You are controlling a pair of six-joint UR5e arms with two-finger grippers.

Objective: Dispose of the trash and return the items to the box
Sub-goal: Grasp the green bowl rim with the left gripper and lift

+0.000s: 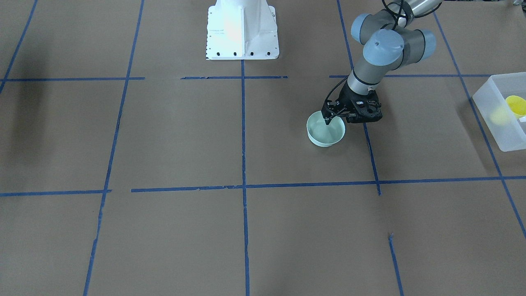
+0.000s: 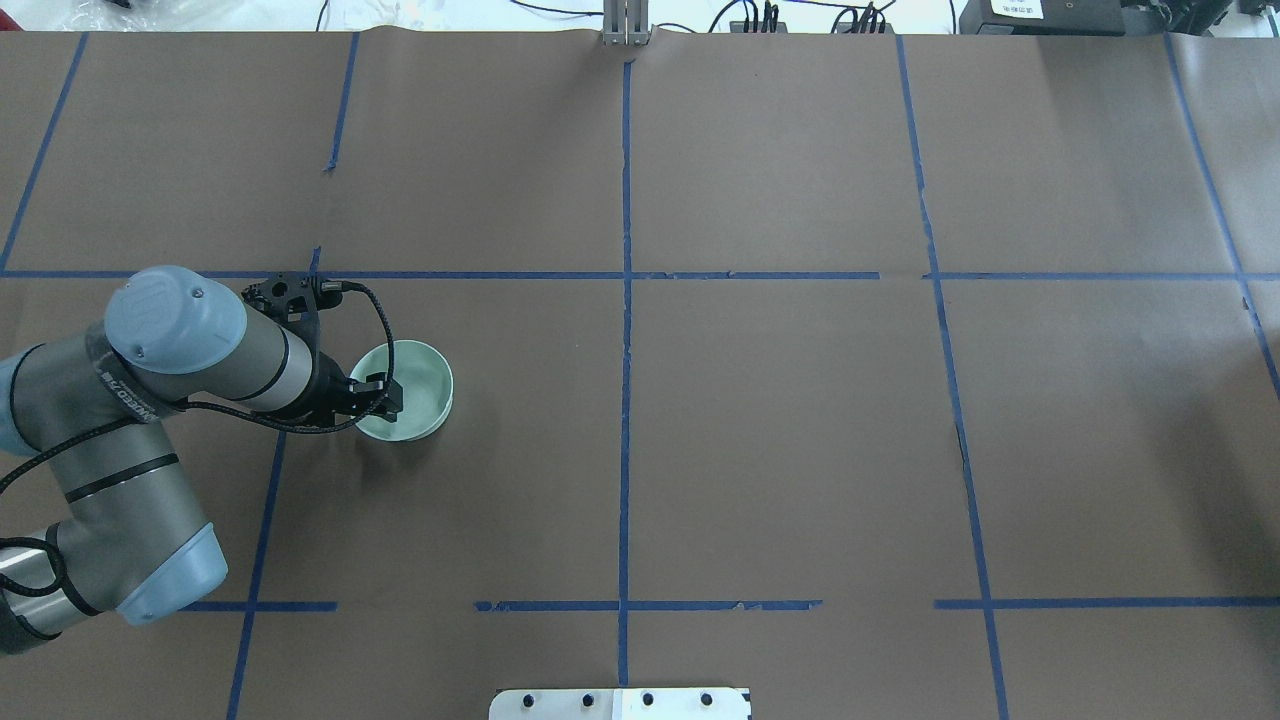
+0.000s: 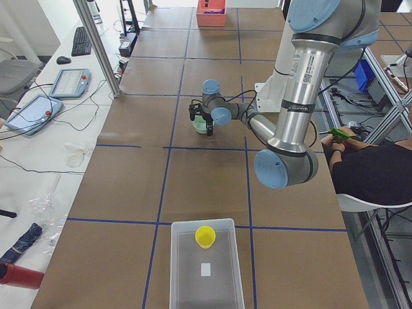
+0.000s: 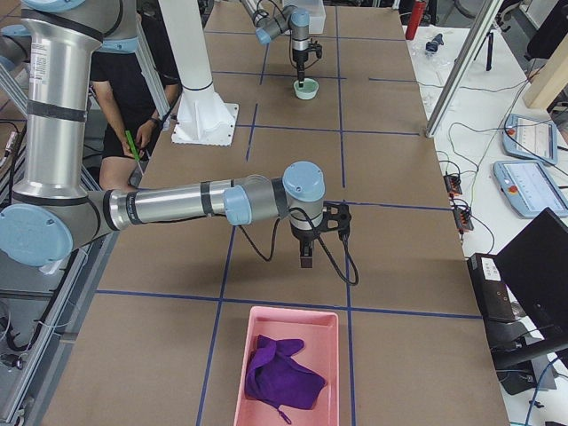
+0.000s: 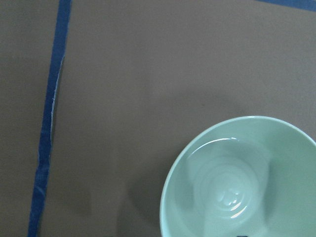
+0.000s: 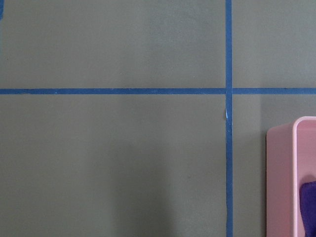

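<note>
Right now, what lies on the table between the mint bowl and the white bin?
Only bare brown paper crossed by blue tape lines lies between the mint bowl and the white bin; the front-facing view shows it.

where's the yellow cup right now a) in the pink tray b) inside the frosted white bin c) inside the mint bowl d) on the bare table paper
B, the yellow cup is inside the walls of the frosted white bin, as the left side view shows and the front-facing view confirms at its right edge.
</note>
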